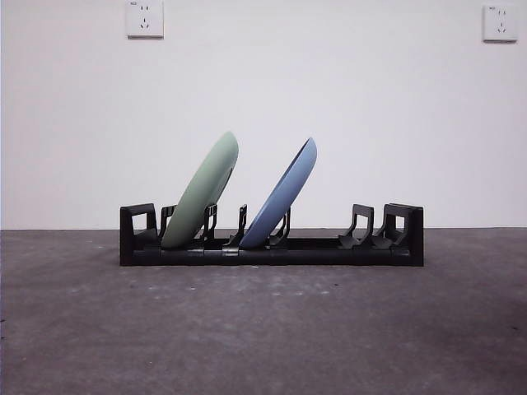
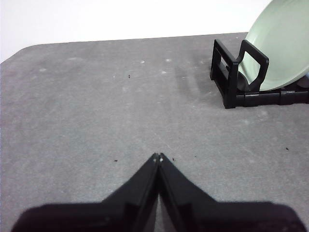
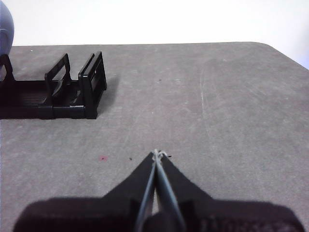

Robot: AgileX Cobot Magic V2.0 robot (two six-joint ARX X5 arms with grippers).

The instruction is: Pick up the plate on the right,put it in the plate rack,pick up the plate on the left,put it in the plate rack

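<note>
Here, both plates (image 1: 202,191) in plate rack (image 1: 272,247)

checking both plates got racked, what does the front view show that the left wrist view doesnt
Only the front view shows the blue plate leaning in the plate rack, the rack's whole length, and two wall sockets.

Only the left wrist view shows the left gripper, jaws shut, over bare table away from the rack.

Both show the green plate leaning in the rack's slots near one end piece.
</note>
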